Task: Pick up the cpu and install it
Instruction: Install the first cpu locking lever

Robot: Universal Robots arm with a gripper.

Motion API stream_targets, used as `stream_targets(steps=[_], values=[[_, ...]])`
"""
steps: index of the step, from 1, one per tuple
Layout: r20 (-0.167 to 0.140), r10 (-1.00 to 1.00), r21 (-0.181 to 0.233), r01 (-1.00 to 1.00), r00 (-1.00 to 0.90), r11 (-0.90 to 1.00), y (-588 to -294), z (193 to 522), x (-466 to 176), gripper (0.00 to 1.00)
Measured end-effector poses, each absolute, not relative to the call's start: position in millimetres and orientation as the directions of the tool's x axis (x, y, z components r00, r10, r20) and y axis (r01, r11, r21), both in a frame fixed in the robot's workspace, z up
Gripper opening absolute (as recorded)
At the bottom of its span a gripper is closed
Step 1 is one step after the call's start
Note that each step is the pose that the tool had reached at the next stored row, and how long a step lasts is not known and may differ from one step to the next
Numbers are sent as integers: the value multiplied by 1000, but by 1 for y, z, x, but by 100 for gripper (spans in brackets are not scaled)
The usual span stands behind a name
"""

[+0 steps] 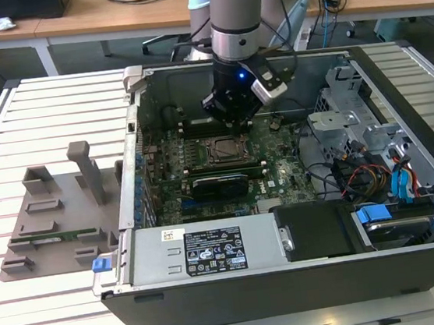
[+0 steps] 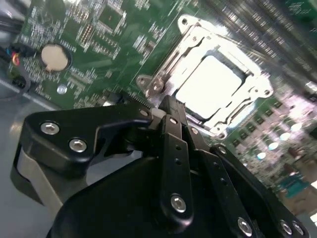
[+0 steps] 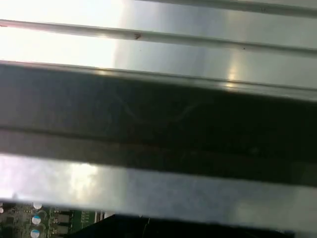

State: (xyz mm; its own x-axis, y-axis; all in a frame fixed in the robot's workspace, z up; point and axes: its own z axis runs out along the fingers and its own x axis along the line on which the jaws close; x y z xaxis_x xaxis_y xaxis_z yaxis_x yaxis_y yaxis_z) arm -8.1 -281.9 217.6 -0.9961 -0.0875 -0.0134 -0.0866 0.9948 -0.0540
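**Gripper hangs over the socket, cpu seated below**

While the single arm leans down into the open computer case, its gripper hangs just above the motherboard, near the upper centre of the exterior view. The fingers are closed; in the second wrist view the dark linkages of the gripper come together to a narrow tip, and nothing is visibly held between them.

Directly beyond that tip, toward the upper right of the second wrist view, lies the cpu, a bright silver square sitting flat inside the metal frame of the socket. In the exterior view the cpu lies just below the gripper in the frame, close under it and a touch nearer the camera. Being square, it has no long axis to speak of; its edges run with the socket frame.

By count: one arm, one gripper, one cpu, one socket. To the exterior view's left, on the slatted table, stands one grey fixture tray, close beside the case.
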Motion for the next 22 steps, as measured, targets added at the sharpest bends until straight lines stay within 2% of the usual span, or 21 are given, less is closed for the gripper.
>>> stream_targets(steps=[9,22], values=[[-13,-87,-63,-86,-996,994,-301,219,-8,11],[-13,-87,-63,-86,-996,994,-301,262,-8,11]])
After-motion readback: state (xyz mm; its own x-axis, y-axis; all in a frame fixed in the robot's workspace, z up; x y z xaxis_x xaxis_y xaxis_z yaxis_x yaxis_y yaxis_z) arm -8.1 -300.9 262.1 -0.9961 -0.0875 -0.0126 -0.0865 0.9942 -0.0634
